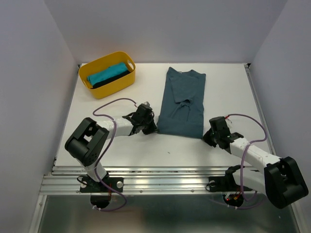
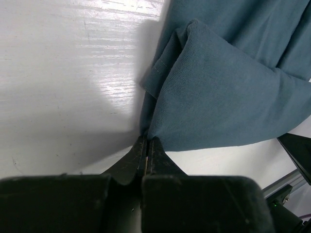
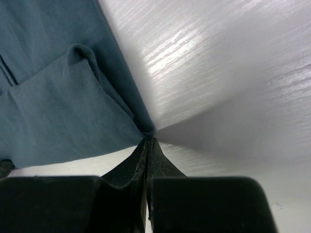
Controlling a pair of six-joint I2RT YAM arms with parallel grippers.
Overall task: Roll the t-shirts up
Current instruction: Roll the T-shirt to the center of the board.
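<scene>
- Where the slate-blue t-shirt [image 1: 182, 102] ends nearest the arm bases, the left gripper [image 1: 153, 128] is clamped on its near left corner, jaws pressed together with cloth pinched between them.
- The right gripper [image 1: 206, 136] is likewise closed on the near right corner; cloth bunches just ahead of its tips.
- The garment lies on the white table [image 1: 121, 145], centre-right, folded narrow.
- At the far left, the yellow tub [image 1: 116, 83] holds a turquoise t-shirt [image 1: 107, 74] and a black t-shirt [image 1: 115, 79], side by side.
</scene>
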